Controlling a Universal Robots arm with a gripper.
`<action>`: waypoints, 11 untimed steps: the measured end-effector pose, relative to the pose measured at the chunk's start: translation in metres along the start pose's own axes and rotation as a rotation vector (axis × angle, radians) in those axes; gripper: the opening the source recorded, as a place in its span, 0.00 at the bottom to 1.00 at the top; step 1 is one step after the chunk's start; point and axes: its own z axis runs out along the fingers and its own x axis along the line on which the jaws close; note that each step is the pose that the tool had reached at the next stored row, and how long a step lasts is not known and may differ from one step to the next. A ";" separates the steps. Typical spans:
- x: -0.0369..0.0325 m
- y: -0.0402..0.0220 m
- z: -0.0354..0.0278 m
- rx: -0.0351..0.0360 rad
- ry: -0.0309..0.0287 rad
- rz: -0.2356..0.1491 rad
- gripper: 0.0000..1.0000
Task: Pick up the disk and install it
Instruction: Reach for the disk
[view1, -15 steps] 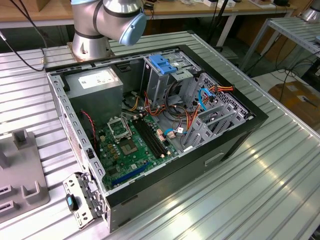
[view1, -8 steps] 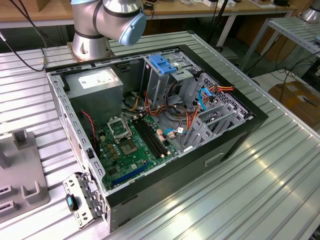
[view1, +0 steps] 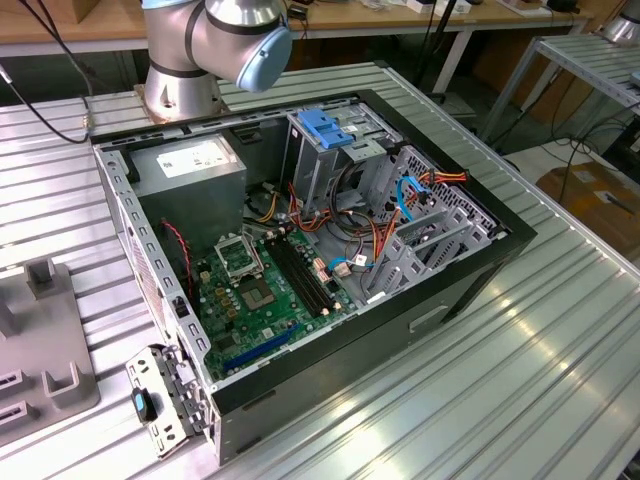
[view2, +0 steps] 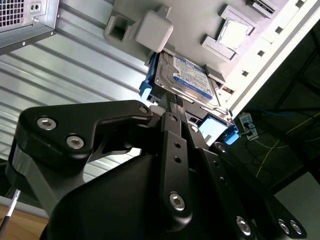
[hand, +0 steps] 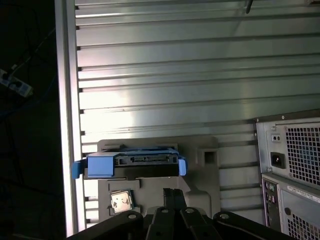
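Observation:
The disk (view2: 185, 82) is a silver drive with a white-and-blue label in a bright blue carrier. It rests in a grey fixture (view2: 200, 20) on the slatted metal table. In the first wrist view the disk (hand: 145, 161) shows its connector edge, with the blue carrier tabs at both ends. My gripper (view2: 182, 111) is well above the table, still short of the disk, its black fingers drawn together with nothing between them. In the first wrist view the gripper (hand: 173, 191) is still some way from the disk and holds nothing.
An open computer case (view1: 300, 250) lies on the table, with a blue carrier (view1: 330, 125) in its drive cage. Its rear panel (hand: 295, 165) is close to the fixture (hand: 205, 150). The table edge (hand: 65, 125) runs just past the disk. A small silver chip (hand: 120, 200) sits on the fixture.

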 end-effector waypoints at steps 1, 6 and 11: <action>0.0000 0.0000 0.0000 0.0000 -0.0001 0.000 0.11; 0.0000 0.0002 0.0000 0.0000 -0.0001 0.000 0.11; 0.0001 0.0003 0.0000 0.0000 0.0000 0.000 0.11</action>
